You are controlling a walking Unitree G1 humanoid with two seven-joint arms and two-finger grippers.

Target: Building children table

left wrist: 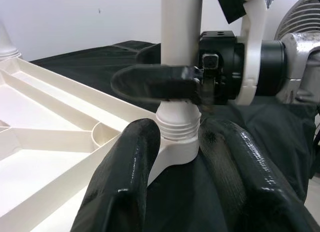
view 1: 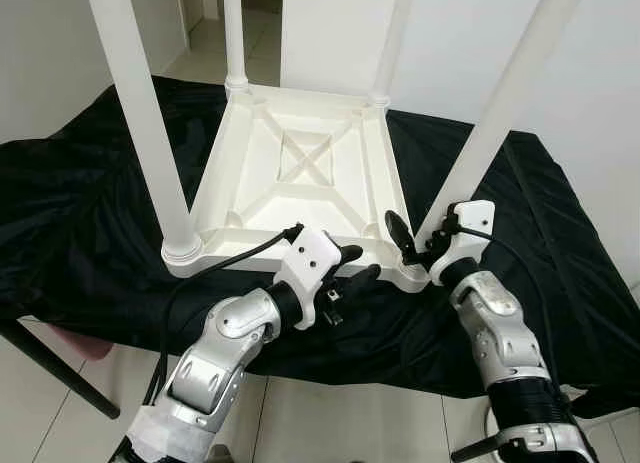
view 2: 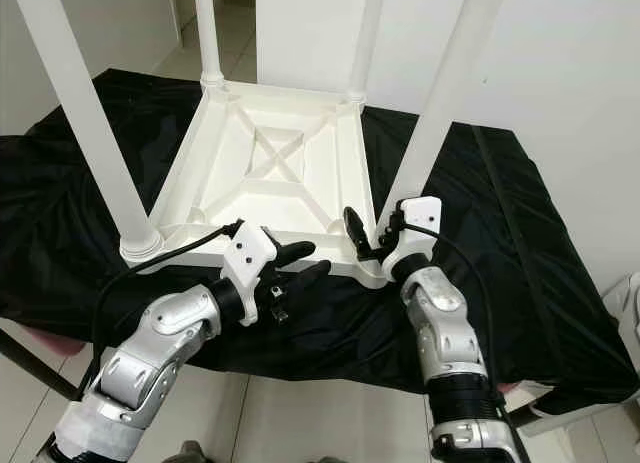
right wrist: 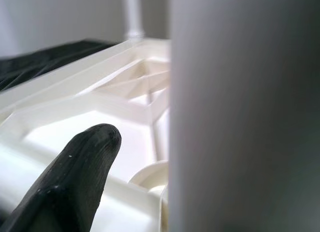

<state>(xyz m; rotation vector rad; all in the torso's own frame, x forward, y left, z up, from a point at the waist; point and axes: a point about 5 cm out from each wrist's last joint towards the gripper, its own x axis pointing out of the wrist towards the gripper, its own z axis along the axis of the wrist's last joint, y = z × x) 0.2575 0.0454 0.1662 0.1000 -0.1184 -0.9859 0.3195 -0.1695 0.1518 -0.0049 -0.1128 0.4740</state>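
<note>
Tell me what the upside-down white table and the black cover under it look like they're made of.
Table: looks like moulded plastic, matte white, with cast ribs and threaded leg sockets. Cover: seems a thin black fabric, matte, wrinkled and draping.

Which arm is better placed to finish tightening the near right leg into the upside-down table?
Right, probably. The right gripper is already around the near right leg just above its threaded base. The left gripper only hovers short of that corner socket of the tabletop.
</note>
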